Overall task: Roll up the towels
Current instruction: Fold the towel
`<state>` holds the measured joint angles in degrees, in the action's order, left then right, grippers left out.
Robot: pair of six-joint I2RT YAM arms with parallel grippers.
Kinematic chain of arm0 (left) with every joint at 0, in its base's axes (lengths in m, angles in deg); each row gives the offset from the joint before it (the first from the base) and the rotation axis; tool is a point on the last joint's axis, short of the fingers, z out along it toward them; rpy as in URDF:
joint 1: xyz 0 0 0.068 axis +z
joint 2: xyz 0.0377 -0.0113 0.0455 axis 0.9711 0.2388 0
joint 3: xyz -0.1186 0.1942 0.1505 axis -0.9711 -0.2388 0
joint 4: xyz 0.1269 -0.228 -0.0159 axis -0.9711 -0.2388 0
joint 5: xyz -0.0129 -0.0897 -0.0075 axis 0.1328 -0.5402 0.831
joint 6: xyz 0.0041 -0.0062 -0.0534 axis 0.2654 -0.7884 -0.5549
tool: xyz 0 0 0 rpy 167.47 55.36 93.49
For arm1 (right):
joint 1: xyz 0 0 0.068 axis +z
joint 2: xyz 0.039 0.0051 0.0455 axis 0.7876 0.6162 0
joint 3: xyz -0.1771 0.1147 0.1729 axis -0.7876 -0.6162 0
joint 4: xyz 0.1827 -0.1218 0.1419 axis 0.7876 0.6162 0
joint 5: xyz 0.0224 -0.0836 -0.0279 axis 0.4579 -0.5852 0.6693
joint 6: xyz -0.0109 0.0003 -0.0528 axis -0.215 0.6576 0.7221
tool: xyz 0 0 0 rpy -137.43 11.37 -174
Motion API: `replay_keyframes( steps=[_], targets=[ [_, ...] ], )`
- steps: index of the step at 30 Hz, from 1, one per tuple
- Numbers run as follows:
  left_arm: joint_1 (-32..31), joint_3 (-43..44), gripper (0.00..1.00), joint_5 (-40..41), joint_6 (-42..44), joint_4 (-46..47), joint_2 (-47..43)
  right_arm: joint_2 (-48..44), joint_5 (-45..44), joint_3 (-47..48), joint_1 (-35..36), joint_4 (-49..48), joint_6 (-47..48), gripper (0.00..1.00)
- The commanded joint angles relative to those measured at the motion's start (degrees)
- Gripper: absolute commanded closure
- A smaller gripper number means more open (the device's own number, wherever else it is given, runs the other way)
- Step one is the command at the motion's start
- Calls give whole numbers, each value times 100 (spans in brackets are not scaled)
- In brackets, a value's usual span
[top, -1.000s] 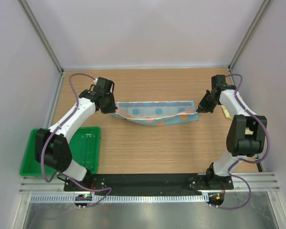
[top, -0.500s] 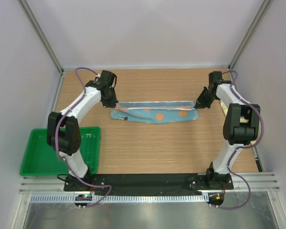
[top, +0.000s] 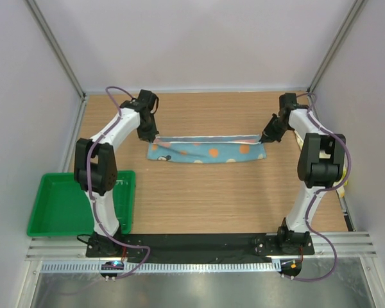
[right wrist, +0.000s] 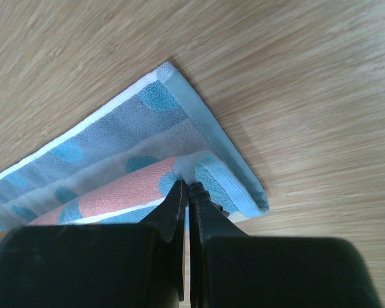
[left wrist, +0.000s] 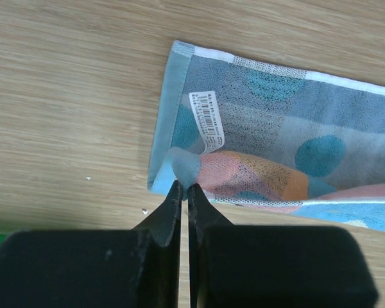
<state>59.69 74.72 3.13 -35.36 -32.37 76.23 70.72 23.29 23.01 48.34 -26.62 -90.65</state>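
Green tray (top: 54, 208) sits near left, then further back on the table (top: 212, 199) the blue dotted towel (top: 208, 152) lies stretched crosswise, left gripper (left wrist: 184, 186) and right gripper (right wrist: 187, 186) each pinched tight on an end corner.

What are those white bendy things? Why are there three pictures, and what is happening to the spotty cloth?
The white bendy things are two robot arms, a left arm and a right arm, bolted to the near edge of a wooden table. The big picture comes from a camera looking down from above and behind them. The other two come from little cameras on each arm's wrist, so you see that arm's black fingers up close. On the table is a light blue towel with blue and orange dots, stretched out as a long strip. The left hand pinches one end and the right hand pinches the other, and both are shut tight on the cloth. A green tray sits near the left arm's base.
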Motion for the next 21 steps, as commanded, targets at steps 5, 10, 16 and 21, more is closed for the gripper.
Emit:
replay_keyframes(
  steps=[5,10,16,21],
  targets=[
    [234,906,100,81,400,-332,643,402,257,489,-25,-185,-126,99],
    [638,1442,69,-210,375,-613,1057,588,169,980,-25,-107,-205,38],
    [779,1505,34,61,400,-684,654,114,-24,1290,-25,-19,-135,0],
    [770,1145,34,168,375,-570,-48,-755,-410,623,89,-264,-29,0]
  ],
)
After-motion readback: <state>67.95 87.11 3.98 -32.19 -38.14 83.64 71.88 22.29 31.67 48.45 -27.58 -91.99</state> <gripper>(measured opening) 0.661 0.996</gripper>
